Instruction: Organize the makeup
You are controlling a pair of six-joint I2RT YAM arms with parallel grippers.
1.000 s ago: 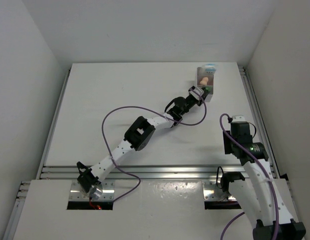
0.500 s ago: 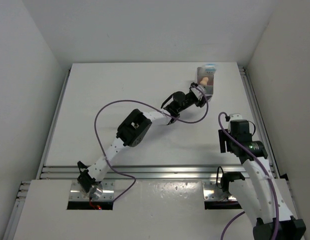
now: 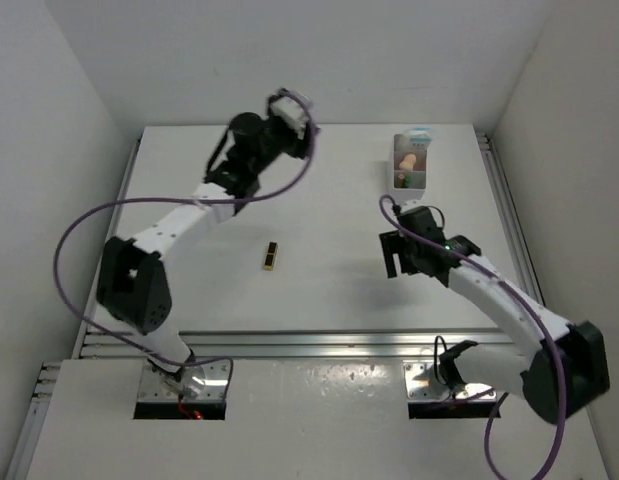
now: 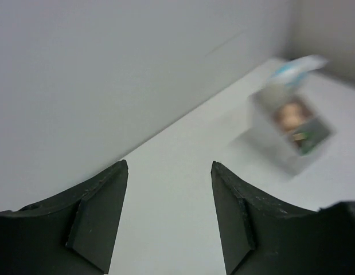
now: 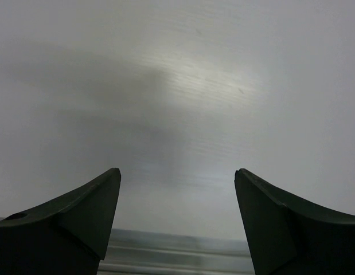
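Observation:
A white tray stands at the back right, blurred in the left wrist view. In it are a peach sponge, a small green item and a white-blue packet. A dark green-yellow stick lies alone mid-table. My left gripper is raised near the back wall, far left of the tray, open and empty. My right gripper hovers in front of the tray, right of the stick, open and empty.
White walls close in the table at the back and on both sides. A metal rail runs along the near edge and shows blurred in the right wrist view. Purple cables loop from both arms.
My left arm has swung from the tray to the back left and its gripper has opened. The stick now shows on the table. My right arm has reached forward and opened wider.

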